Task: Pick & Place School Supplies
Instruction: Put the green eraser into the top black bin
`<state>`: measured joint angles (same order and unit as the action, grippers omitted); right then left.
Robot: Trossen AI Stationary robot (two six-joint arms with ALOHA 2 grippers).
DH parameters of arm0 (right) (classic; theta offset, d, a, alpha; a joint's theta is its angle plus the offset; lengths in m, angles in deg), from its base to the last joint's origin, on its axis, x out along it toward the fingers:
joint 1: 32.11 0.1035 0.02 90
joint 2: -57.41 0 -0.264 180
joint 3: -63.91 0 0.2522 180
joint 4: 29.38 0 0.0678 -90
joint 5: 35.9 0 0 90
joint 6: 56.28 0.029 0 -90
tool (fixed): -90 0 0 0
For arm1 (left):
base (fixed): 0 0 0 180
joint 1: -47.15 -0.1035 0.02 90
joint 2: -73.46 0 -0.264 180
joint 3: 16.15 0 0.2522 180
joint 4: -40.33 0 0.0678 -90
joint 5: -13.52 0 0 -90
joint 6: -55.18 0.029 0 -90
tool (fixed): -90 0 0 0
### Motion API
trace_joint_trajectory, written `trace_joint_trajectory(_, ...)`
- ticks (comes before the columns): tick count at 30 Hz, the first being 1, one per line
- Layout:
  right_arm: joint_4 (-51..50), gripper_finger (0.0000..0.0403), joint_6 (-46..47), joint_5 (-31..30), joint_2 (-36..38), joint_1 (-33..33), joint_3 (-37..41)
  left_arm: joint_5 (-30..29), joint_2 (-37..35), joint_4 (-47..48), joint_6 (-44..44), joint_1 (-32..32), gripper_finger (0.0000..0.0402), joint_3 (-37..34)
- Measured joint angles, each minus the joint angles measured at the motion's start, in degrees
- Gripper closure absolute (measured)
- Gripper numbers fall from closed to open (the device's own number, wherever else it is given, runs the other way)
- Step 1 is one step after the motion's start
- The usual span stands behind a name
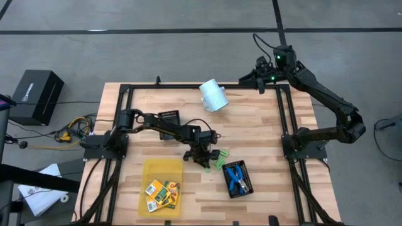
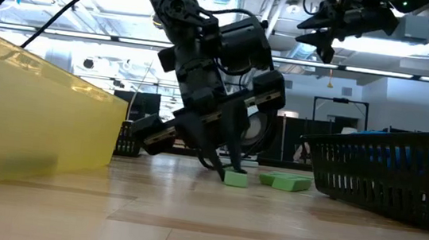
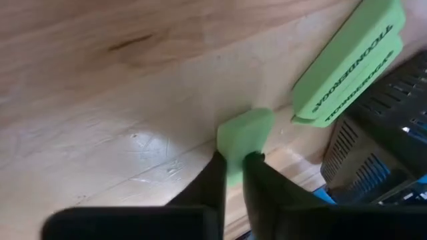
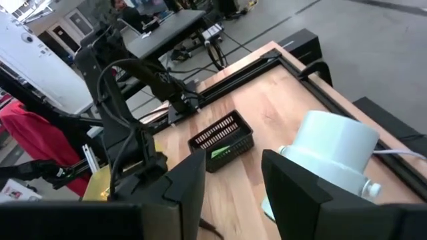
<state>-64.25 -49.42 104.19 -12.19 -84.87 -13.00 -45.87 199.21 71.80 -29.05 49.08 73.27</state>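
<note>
Erasers, the little green ones, are lying in the middle of the table (image 1: 264, 188), and the left gripper (image 1: 206, 162) is reaching down to one of them. From above, two more green pieces (image 1: 220, 159) are lying just beside it, near the black tray (image 1: 247, 186) that is holding the blue tools (image 1: 235, 178). The yellow tray (image 1: 157, 171) with the orange boxes (image 1: 162, 191) is sitting on the other side. The right gripper (image 1: 262, 80) is waiting far off at the back corner, near the white cup (image 1: 213, 95).

From table height, the left gripper (image 2: 222, 165) is touching the wood, with its tips at the edge of one eraser (image 2: 235, 178). The other green pieces (image 2: 286, 181) are lying close behind it. The right gripper (image 2: 329, 32) is hanging high up.

Looking past the left fingers (image 3: 212, 179), they are pinching the eraser (image 3: 245, 137) by only one thin end. I think this is the risky part. With such a small bite, it may be slipping out or swinging when the arm is lifting. The stacked pair (image 3: 352, 65) and the black tray (image 3: 373, 150) are sitting close by, so a swinging eraser may be bumping them.

Looking past the right fingers (image 4: 187, 183), they are standing apart and holding nothing. The cup (image 4: 329, 152) is lying just ahead, so a careless move may be rolling it.
</note>
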Motion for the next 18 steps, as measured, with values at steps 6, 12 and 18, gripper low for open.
trace_joint_trajectory(6,0.79,0.0265,0.03,0.04,-0.02,-1.47,0.00,-1.39,-0.01,-2.18,0.18,-0.46,0.0395,-0.27)
trace_joint_trajectory(12,2.41,0.0270,0.21,0.04,-0.02,-2.22,0.00,-10.72,-4.45,-2.94,3.31,-2.63,0.0400,-0.81)
trace_joint_trajectory(18,4.26,0.0269,1.13,0.95,-0.02,-2.21,0.00,-30.33,-9.38,-3.75,3.11,-4.55,0.0398,-1.01)
